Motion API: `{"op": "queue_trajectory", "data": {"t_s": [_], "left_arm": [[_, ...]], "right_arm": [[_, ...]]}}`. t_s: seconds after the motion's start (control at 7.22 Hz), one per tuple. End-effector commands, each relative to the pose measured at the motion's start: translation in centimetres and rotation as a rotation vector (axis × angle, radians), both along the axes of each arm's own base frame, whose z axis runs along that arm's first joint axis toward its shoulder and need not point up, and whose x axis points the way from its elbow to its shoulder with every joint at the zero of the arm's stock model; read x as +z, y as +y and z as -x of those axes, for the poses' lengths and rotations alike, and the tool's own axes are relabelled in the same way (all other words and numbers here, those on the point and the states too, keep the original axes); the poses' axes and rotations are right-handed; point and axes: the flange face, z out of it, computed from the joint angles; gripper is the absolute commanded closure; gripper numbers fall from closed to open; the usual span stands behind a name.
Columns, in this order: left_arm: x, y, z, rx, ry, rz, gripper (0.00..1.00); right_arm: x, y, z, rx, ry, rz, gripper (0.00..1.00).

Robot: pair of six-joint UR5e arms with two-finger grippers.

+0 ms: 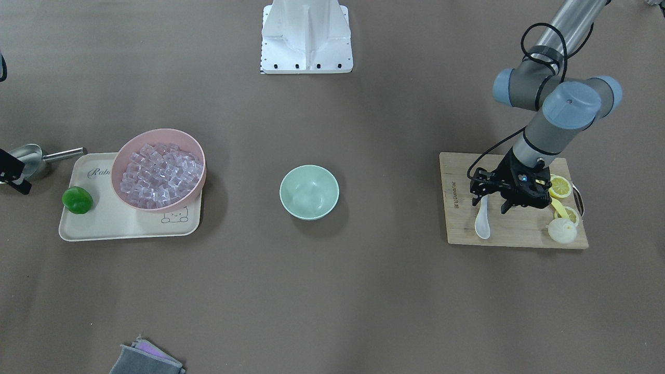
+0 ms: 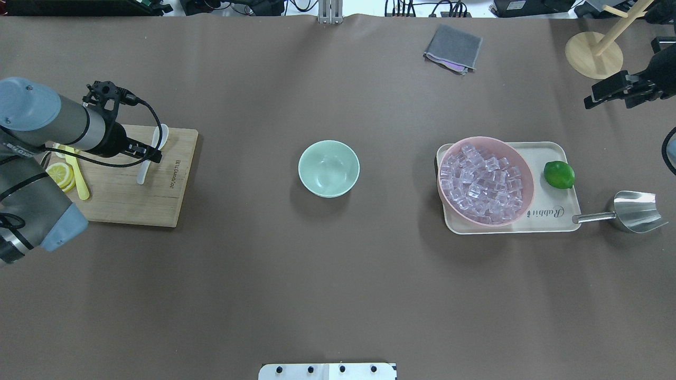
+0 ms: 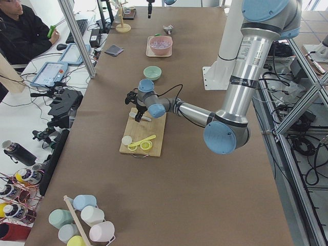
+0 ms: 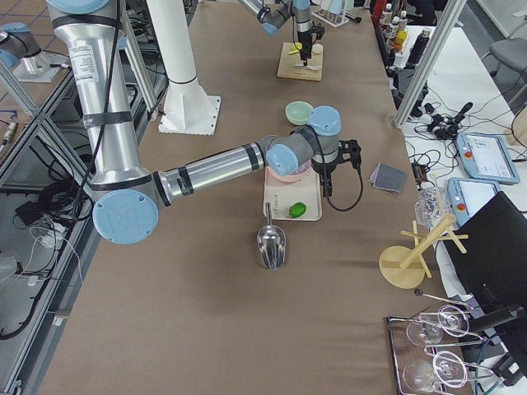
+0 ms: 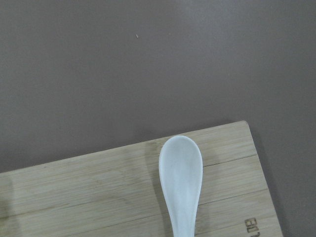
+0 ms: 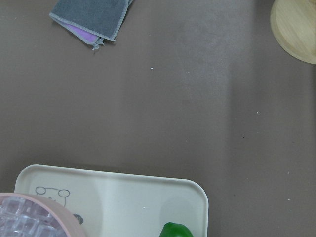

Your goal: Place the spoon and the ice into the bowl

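The white spoon (image 1: 482, 221) lies on a wooden cutting board (image 1: 514, 231); the left wrist view shows its scoop (image 5: 180, 177) near the board's edge. My left gripper (image 1: 490, 204) hangs low over the spoon's handle, open, with a finger on each side. The mint-green bowl (image 1: 309, 191) stands empty at the table's middle, also in the overhead view (image 2: 328, 168). Clear ice cubes (image 1: 161, 171) fill a pink bowl (image 2: 520, 208). My right gripper (image 2: 607, 97) is open and empty, raised beyond the tray's far right.
The pink bowl and a green lime (image 2: 559, 174) sit on a cream tray (image 1: 114, 226). A metal scoop (image 2: 636, 211) lies beside it. Lemon slices (image 1: 561, 186) and a yellow utensil (image 2: 79, 177) share the board. A grey cloth (image 2: 453, 47) and a wooden stand (image 2: 591, 53) are at the far edge.
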Motion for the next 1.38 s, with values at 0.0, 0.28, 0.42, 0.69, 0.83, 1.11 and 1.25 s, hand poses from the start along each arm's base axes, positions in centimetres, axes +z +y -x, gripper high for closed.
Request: {"op": "queue_trajectory", "data": {"t_s": [0.0, 0.28, 0.42, 0.69, 0.83, 1.11, 1.25], "left_arm": [[-0.1, 0.3, -0.5, 0.004, 0.009, -0.001, 0.41], [-0.8, 0.4, -0.3, 0.009, 0.02, -0.001, 0.7], [-0.2, 0.5, -0.3, 0.007, 0.01, 0.006, 0.96], [-0.9, 0.7, 0.1, -0.008, 0.027, 0.022, 1.0], [-3.4, 1.0, 0.7, 0.023, 0.054, 0.053, 1.0], [-10.3, 1.0, 3.0, 0.01, 0.048, 0.095, 1.0], [-12.9, 0.0, 2.0, -0.014, 0.062, 0.108, 1.0]], "right_arm": [[-0.4, 0.0, 0.4, 0.004, -0.005, 0.004, 0.0], [-0.5, -0.1, 0.4, 0.004, -0.006, 0.003, 0.0], [-0.4, 0.0, 0.4, 0.004, -0.006, 0.004, 0.0], [-0.6, 0.1, 0.5, 0.011, -0.011, 0.016, 0.0], [-1.9, 0.5, 0.9, 0.014, -0.022, 0.009, 0.0], [-3.7, 1.1, 3.0, 0.013, -0.034, 0.011, 0.0], [-5.1, 2.0, 5.8, 0.039, -0.012, 0.013, 0.0]]}}
